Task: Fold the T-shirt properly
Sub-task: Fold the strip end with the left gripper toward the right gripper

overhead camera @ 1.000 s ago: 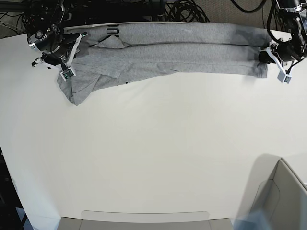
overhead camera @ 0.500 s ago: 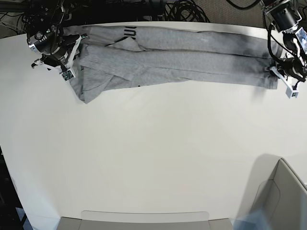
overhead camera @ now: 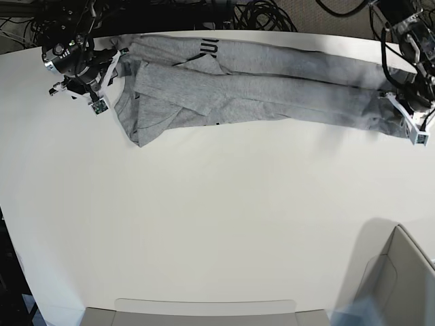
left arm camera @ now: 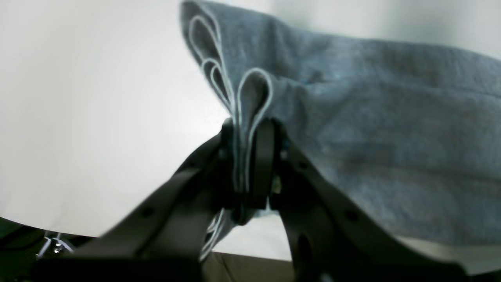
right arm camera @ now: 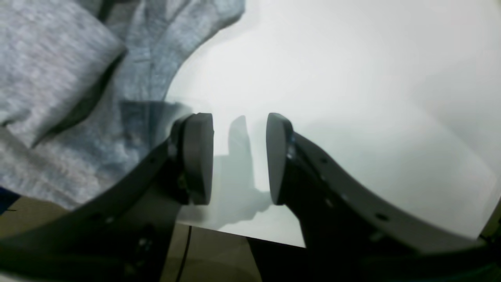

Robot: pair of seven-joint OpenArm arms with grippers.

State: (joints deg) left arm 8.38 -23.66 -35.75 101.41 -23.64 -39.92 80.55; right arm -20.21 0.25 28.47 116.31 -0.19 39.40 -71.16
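We have the T-shirt [overhead camera: 258, 88] lying as a long, narrow grey strip along the far side of the white table [overhead camera: 217, 231], with a bit of black lettering showing. Our left gripper [left arm camera: 244, 164] is clenched on one end of it, with several folded layers of cloth pinched between its jaws. We think it holds that end so the strip pulls out straight. Our right gripper [right arm camera: 239, 156] stands open with nothing in it; the other, crumpled end of the shirt lies just beside its one finger. A grey box [overhead camera: 401, 285] sits at the table's near corner, well apart from both grippers. Black cables [overhead camera: 258, 13] lie behind the table.
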